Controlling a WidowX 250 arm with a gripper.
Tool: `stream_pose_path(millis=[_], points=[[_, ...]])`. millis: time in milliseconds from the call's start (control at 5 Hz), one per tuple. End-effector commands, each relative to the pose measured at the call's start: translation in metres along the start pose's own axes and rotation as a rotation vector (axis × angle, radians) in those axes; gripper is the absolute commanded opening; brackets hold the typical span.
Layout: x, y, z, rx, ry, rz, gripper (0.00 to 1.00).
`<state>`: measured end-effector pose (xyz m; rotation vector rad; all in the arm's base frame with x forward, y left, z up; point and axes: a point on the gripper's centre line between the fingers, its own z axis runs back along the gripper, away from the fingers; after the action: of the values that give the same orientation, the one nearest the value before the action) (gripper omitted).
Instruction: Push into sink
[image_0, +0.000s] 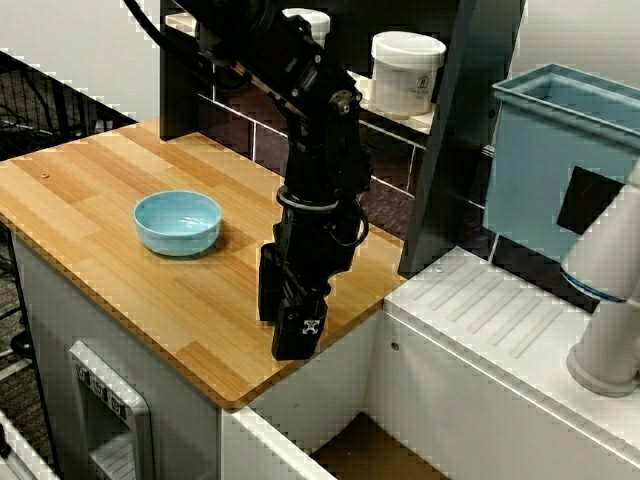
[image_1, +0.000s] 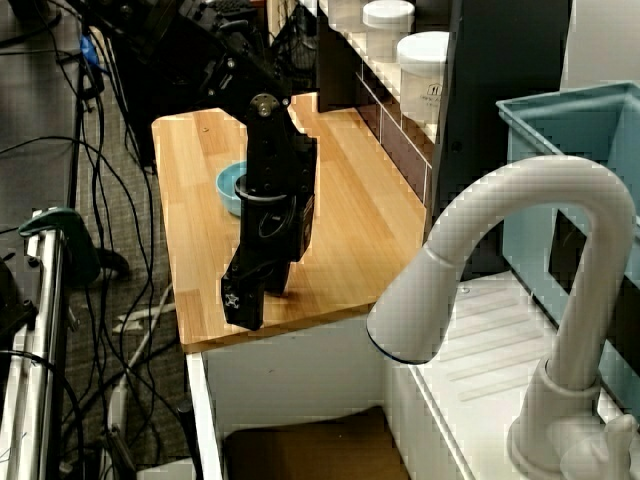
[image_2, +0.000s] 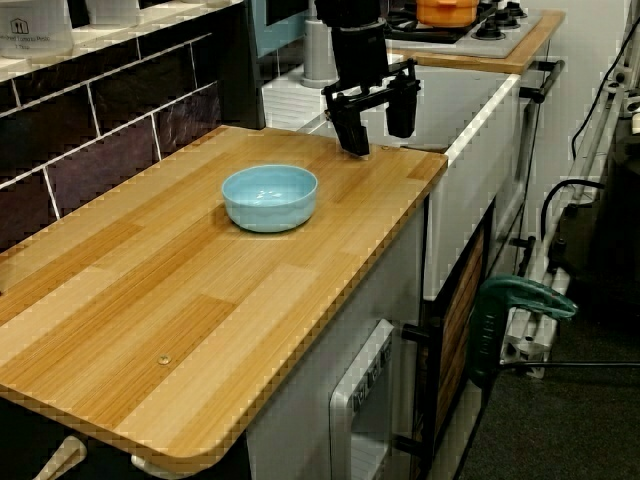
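Side view across the counter shows my gripper (image_2: 377, 118) best: two black fingers (image_2: 350, 125) pointing down, spread apart w/ clear air between them, nothing in their grasp. Tips sit just over the far corner of the wooden counter (image_2: 180, 300), near its sink-side edge. The counter is pale plank-grain laminate w/ rounded corners, smooth and matte.

The bowl (image_2: 270, 196) is a small round light-blue dish, glossy, shallow, upright on the wood. It's near my fingers but apart from them, not touching (it lies on the side away from the sink).

From the high front view, the bowl (image_0: 178, 222) sits mid-counter, my black jointed arm (image_0: 315, 130) coming down beside it, the gripper (image_0: 290, 315) close to the counter edge. Below that edge is the sink (image_0: 330, 385): a deep rectangular recess, plain white walls, a brownish floor just visible at the bottom. Beyond it, a white ribbed draining board (image_0: 500, 310) and a tall light-blue rectangular bin (image_0: 560, 165). White lidded tubs (image_0: 405, 70) stand on the shelf behind, over dark glossy tiles.

From the tap-side view, a curved white faucet (image_1: 520, 250) fills the foreground; the bowl (image_1: 228, 186) is mostly hidden behind my arm; I can't judge the finger gap from there
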<state>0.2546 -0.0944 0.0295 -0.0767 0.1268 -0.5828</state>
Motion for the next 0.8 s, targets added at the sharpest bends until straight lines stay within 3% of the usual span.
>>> stream_pose_path(millis=[0,400,600], points=[[0.0,0.0,0.0,0.0,0.0,0.0,1.0],[-0.027,0.021,0.058,-0.066,-0.053,0.078,1.0],[-0.043,0.038,0.076,-0.055,-0.097,0.137,1.0]])
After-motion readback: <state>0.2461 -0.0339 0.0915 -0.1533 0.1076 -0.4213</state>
